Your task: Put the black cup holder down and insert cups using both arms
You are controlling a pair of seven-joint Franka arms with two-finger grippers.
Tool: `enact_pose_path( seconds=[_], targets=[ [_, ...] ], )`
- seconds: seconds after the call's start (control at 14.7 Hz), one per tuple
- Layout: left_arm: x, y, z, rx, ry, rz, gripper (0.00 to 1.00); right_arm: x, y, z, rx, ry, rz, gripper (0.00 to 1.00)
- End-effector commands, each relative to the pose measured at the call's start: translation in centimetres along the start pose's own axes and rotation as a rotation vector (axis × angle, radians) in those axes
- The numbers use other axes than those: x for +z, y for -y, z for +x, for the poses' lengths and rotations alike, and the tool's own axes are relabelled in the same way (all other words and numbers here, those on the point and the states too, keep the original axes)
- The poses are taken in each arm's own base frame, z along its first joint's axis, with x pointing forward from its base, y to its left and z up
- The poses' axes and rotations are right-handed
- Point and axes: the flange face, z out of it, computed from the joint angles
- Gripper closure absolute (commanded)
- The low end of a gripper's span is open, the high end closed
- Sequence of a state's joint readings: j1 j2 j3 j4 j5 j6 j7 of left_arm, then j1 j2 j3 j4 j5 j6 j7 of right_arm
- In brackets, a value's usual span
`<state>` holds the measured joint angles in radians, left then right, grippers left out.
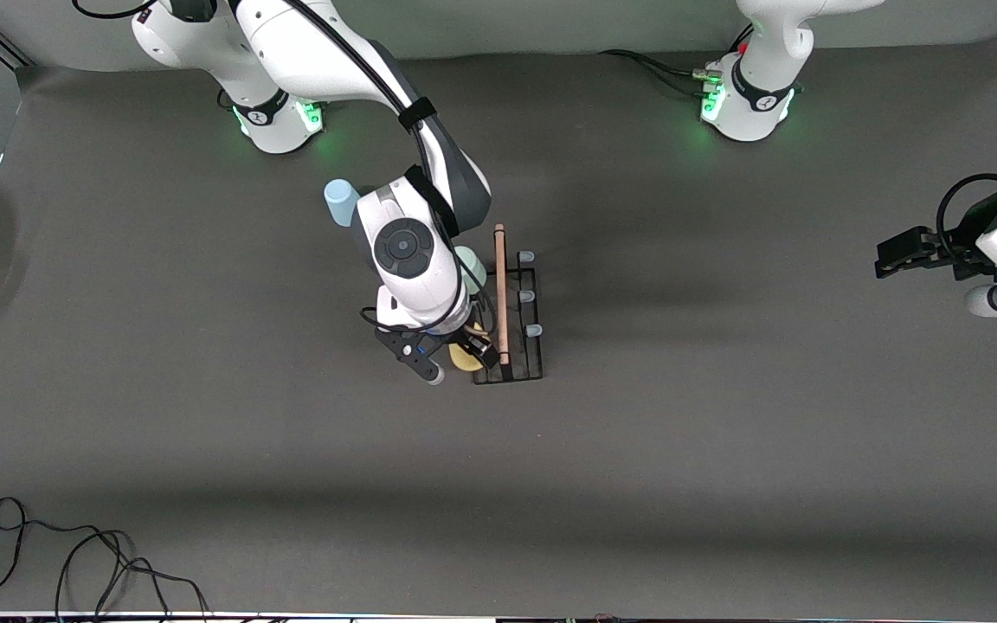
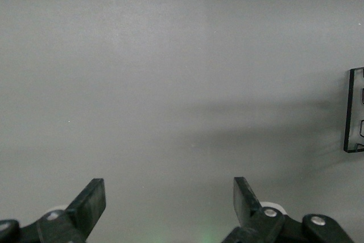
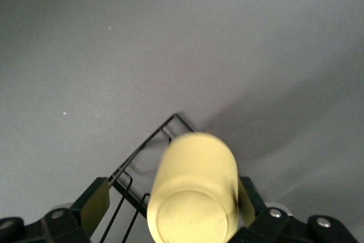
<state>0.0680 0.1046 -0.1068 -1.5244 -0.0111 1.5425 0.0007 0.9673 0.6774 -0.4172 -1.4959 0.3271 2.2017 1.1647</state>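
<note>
Where the front view hides it, yellow cup (image 3: 193, 192) between right gripper (image 3: 170, 203) fingers.

Matt yellow plastic cup (image 3: 193, 192), black wire holder (image 1: 524, 368), wooden handle (image 1: 501, 294).

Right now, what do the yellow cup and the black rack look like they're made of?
The yellow cup looks like plastic: smooth, matte, one even colour. The rack looks like thin black metal wire, going by its narrow bent rods; its handle looks like pale wood, plain and unpainted. The pegs' pale tips may be rubber or plastic; I can't tell which.
</note>
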Motion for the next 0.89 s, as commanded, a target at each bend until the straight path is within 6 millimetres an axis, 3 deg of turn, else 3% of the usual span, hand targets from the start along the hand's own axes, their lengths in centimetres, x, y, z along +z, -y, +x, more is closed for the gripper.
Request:
enact_pose_path(
  seconds=[0.0,0.2,0.34,0.61,0.82],
  targets=[
    [0.0,0.2,-0.3,-0.003,0.004,0.015,0.00,-4.8,-0.4,2.1,-0.096,-0.043,0.009,0.00],
    [0.0,0.2,-0.3,-0.003,0.004,0.015,0.00,-11.1,-3.3,7.1,-0.188,0.013,-0.005,0.00],
    [0.0,0.2,-0.3,-0.003,0.004,0.015,0.00,-15.0,-6.4,10.7,-0.224,0.071,-0.035,0.00],
    [0.0,0.2,-0.3,-0.003,0.004,0.015,0.00,-22.1,-14.7,18.3,-0.341,0.160,-0.069,0.00],
    [0.0,0.2,-0.3,-0.003,0.005,0.015,0.00,-26.0,-21.1,23.1,-0.409,0.196,-0.070,0.00]
  ],
)
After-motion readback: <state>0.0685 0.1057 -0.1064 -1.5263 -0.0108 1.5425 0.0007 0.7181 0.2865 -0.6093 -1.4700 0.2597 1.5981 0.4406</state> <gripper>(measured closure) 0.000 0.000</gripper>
